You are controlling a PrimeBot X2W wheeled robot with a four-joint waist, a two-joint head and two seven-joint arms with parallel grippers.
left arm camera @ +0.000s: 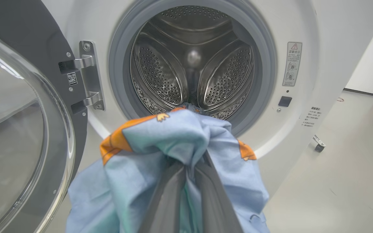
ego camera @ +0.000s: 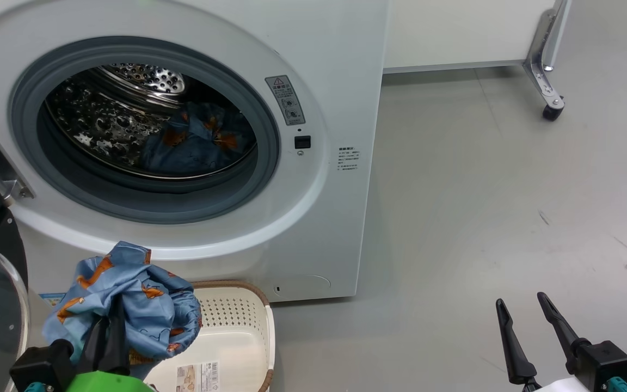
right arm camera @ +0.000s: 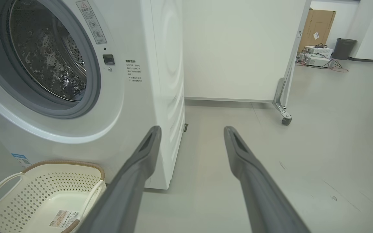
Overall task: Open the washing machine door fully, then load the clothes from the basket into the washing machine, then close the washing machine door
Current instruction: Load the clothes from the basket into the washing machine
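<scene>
Lifting a bundle this loose is where the trouble can begin. The left gripper (ego camera: 111,326) has its jaws closed almost fully on one piece of the clothes (ego camera: 128,288), light blue with orange figures. It holds the piece over the basket (ego camera: 237,321), lower than the opening of the washing machine (ego camera: 324,49). The fabric hangs down on both sides of the jaws, so probably only a fold is pinched. I think it may slip out on the way up and fall on the floor (ego camera: 482,190) or back into the basket. A hanging corner could also catch on the grey gasket (ego camera: 155,201) or lie over the lip, and then the door would later close on cloth. The washing machine door (left arm camera: 21,129) stands open at the left, close beside the arm, so a wide swing may knock it. Another blue piece (ego camera: 194,141) already lies inside the drum (ego camera: 101,120). The basket looks empty in the right wrist view, so this seems to be the last piece. The right gripper (ego camera: 521,300) hovers over the floor at the right, well apart from the machine, with its jaws wide open and holding nothing.
</scene>
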